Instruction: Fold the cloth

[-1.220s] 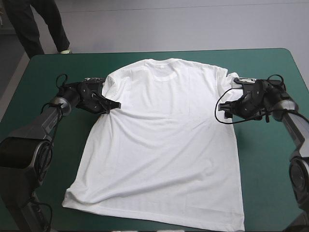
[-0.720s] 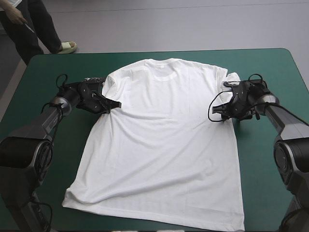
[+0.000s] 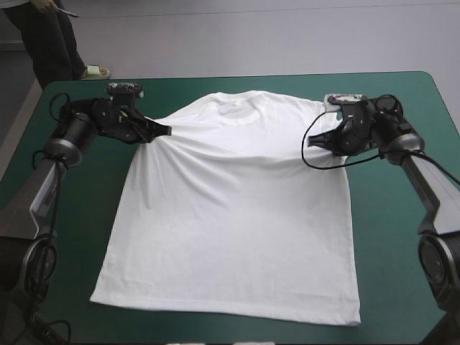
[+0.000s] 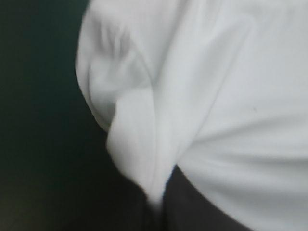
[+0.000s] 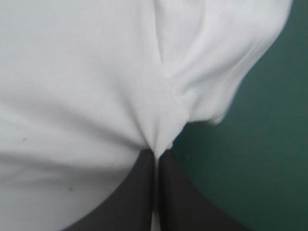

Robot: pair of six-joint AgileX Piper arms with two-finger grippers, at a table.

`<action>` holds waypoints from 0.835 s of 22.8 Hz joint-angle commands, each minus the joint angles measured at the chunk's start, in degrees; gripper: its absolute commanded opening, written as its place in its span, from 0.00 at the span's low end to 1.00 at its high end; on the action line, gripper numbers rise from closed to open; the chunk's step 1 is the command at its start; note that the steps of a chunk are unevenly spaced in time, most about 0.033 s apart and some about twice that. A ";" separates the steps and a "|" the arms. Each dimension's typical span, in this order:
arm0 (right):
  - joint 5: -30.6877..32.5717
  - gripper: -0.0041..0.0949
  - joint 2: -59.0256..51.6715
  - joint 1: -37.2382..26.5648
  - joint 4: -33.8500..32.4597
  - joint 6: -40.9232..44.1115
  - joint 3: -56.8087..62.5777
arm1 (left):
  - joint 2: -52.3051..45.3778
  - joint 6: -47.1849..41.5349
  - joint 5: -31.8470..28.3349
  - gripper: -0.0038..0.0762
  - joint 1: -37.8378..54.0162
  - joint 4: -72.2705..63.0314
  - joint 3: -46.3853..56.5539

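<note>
A white T-shirt (image 3: 237, 215) lay spread on the teal-green table (image 3: 402, 244). The left gripper (image 3: 161, 130) and right gripper (image 3: 323, 139) each pinched its fabric beside a sleeve.

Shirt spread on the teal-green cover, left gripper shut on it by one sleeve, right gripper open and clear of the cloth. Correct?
Not quite. The right gripper is not open: the right wrist view shows its black fingers all but meeting, a pinch of the T-shirt between them beside the sleeve. The rest holds: spread on the cover, left gripper shut on it.
</note>
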 commanded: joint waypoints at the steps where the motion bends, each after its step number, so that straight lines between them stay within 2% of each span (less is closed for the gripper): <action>1: 1.68 0.02 -10.14 -0.04 -1.42 0.75 -7.77 | -8.17 -0.25 2.29 0.04 -0.25 -0.25 -8.32; 4: 6.71 0.02 -15.66 -0.04 -2.51 1.37 -16.82 | -11.90 0.06 7.60 0.04 -0.25 3.56 -16.92; 9: 15.45 0.02 -17.83 -0.04 -5.10 1.37 -29.87 | -15.42 -0.67 11.02 0.04 -0.25 10.37 -27.82; 15: 15.45 0.02 -19.31 -0.04 -4.45 1.10 -37.56 | -16.85 -0.67 15.36 0.04 -0.25 17.70 -34.99; 19: 13.96 0.02 -18.62 -0.04 -1.63 -0.85 -40.05 | -16.88 -0.41 14.48 0.04 -0.25 19.60 -36.52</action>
